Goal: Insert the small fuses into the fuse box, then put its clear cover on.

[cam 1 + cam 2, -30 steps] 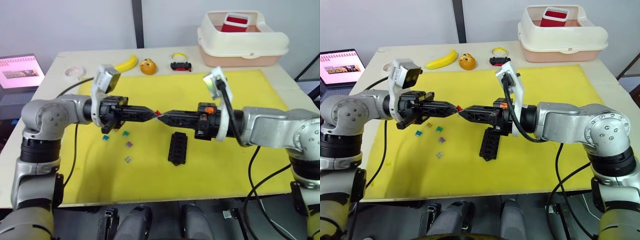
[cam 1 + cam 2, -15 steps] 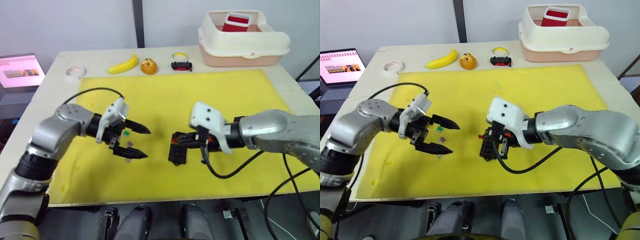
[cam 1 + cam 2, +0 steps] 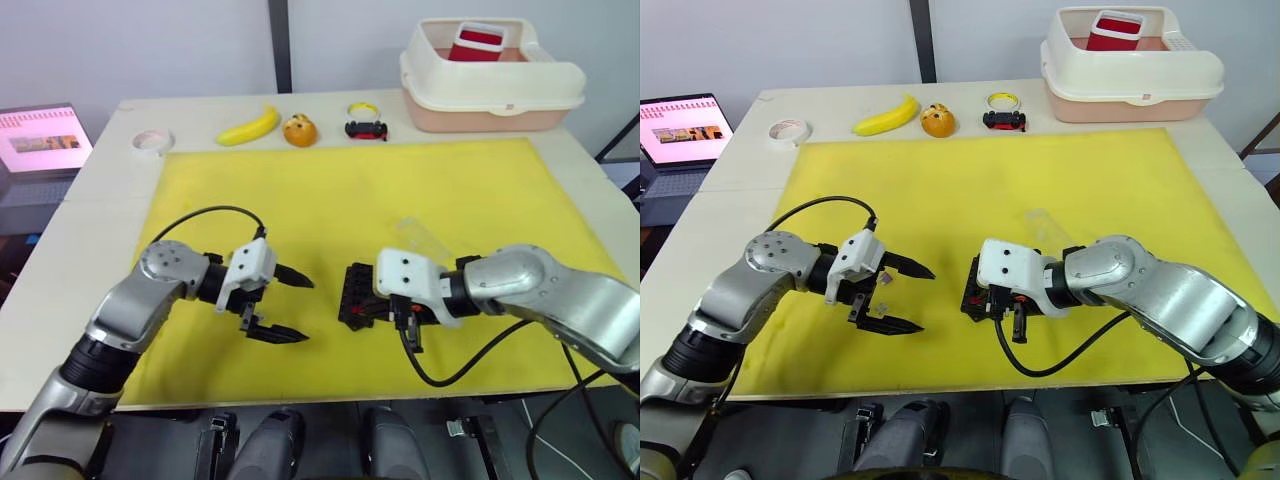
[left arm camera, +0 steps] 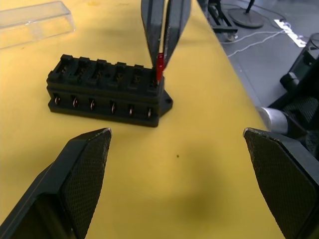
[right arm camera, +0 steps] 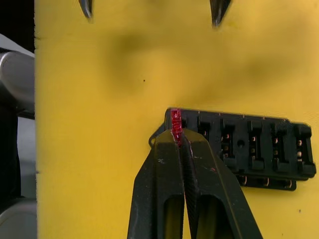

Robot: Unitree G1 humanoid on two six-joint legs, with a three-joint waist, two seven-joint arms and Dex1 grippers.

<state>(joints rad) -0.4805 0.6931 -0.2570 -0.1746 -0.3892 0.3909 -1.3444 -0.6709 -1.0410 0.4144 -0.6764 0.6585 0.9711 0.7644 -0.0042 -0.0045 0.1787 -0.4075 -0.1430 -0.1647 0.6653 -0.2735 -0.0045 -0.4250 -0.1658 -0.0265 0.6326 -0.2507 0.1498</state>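
right wrist view: right gripper [image 5: 176, 135] is clamped on a red fuse [image 5: 176, 123], fingers pressed together with the fuse sticking out at the tips. the fuse sits at the end slot of the fuse box [image 5: 249, 149], at the box's corner nearest the left gripper's fingertips [image 5: 218, 10]. the slots of the box that can be seen look unfilled.

left wrist view: same contact from the other side. the red fuse stands upright between the black fingers over the corner slot of the box. this view also gives the clear cover [image 4: 35, 22], lying flat on the yellow mat [image 4: 199, 164] just behind the fuse box, apart from it. the left gripper's own fingers [image 4: 82, 169] stand wide apart with nothing between them.

head views: left gripper [image 3: 290, 308] hangs spread open low over the mat, near the box's left. the box lies at mat centre-front, partly hidden under the right wrist. the cover reads as a faint glint [image 3: 1045, 225] behind the right wrist. a small fuse [image 3: 881, 281] shows on the mat behind the left fingers, colour hard to tell.

containers: cream tub [image 3: 490, 85] at the table's far right corner holds a red item [image 3: 475, 42] with a white lid; no label readable.

other: banana [image 3: 250, 127], small orange object [image 3: 297, 130], tape roll [image 3: 153, 141], laptop [image 3: 40, 145] with a pink screen, writing too small to read.
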